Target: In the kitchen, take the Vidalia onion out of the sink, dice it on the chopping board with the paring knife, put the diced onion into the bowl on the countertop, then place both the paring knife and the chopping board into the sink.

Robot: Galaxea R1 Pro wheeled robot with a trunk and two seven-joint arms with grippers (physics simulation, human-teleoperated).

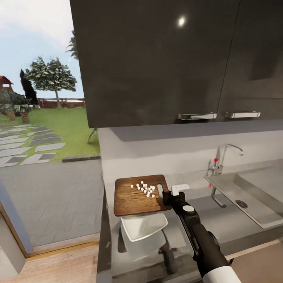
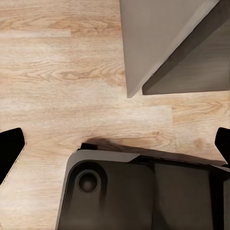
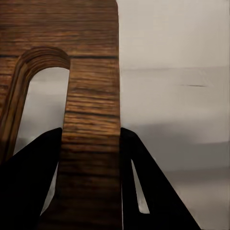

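The dark brown chopping board (image 1: 131,201) is held above the grey countertop (image 1: 222,228), with its near edge over the white square bowl (image 1: 143,227). A scatter of white diced onion (image 1: 145,189) lies on the board near its handle end. My right gripper (image 1: 166,196) is shut on that end; the right wrist view shows its black fingers (image 3: 28,177) clamping the wooden strip (image 3: 91,96) beside the slot hole. The steel sink (image 1: 251,192) lies to the right. A thin reddish streak (image 1: 251,217) runs along its near wall; whether it is the paring knife I cannot tell. My left gripper (image 2: 115,148) is open over the wooden floor.
A chrome tap (image 1: 227,154) with a red-tipped knob (image 1: 215,159) stands behind the sink. Dark wall cabinets (image 1: 165,63) hang above the worktop. The counter ends just left of the board, with a window onto a garden beyond. The robot's dark base (image 2: 143,191) shows below the left gripper.
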